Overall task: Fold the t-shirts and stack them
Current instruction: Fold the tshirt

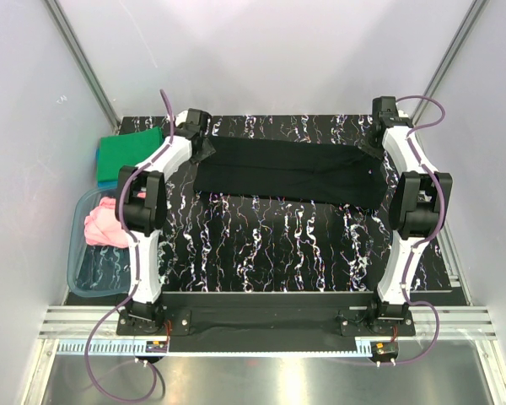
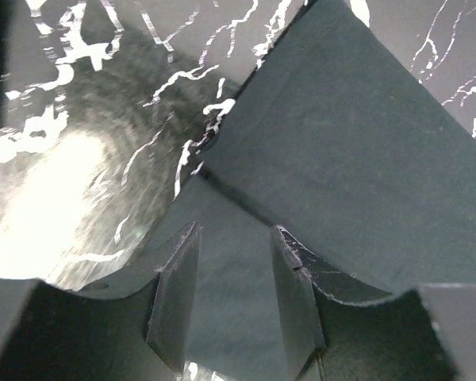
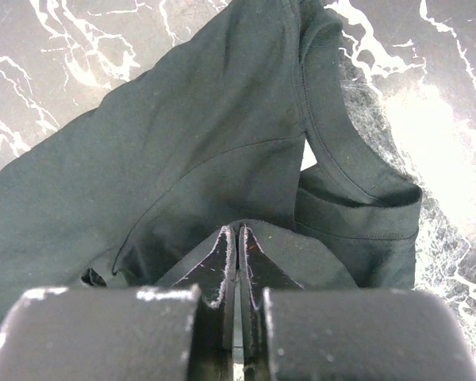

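A black t-shirt (image 1: pixel 287 173) lies folded into a long band across the far part of the table. My left gripper (image 1: pixel 202 143) is at its left end. In the left wrist view this gripper (image 2: pixel 235 230) stands open, and the black cloth (image 2: pixel 357 135) lies flat beneath the gap. My right gripper (image 1: pixel 376 145) is at the right end, near the collar. In the right wrist view it (image 3: pixel 236 232) is shut on a fold of the black shirt (image 3: pixel 182 135). A green t-shirt (image 1: pixel 128 152) lies folded at the far left on a blue one (image 1: pixel 106 180). A pink t-shirt (image 1: pixel 105 224) sits crumpled in the tub.
A clear blue-tinted plastic tub (image 1: pixel 80 274) stands at the left edge of the black marbled table (image 1: pixel 261 245). White walls with metal rails enclose the sides and back. Both arm bases are bolted at the near edge.
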You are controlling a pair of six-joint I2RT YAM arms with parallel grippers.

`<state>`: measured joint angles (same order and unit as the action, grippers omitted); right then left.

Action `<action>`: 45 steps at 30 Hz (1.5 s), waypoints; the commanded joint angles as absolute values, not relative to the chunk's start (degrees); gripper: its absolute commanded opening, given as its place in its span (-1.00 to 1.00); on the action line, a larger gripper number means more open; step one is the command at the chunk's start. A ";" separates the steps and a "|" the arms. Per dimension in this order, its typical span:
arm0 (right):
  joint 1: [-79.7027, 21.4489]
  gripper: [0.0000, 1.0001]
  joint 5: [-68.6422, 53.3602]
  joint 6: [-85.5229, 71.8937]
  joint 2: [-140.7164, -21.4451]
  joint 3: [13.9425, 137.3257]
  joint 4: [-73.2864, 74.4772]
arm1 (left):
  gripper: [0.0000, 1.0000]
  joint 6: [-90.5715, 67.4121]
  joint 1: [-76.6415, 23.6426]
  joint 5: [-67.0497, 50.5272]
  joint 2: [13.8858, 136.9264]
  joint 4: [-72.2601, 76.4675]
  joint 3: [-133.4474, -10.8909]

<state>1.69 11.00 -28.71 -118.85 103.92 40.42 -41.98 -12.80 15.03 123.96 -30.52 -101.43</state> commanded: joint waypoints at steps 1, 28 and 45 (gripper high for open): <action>1.41 -1.00 11.95 -27.16 -118.21 105.20 40.87 | -0.11 -40.69 -12.66 14.24 125.95 -31.12 -105.12; 0.53 -1.00 5.71 -11.96 -127.62 119.79 43.16 | -0.16 -41.66 -11.34 15.91 131.84 -34.63 -106.96; 0.26 -0.97 4.48 -8.17 -135.52 127.70 41.75 | -0.15 -42.45 -11.43 14.86 130.78 -34.37 -105.29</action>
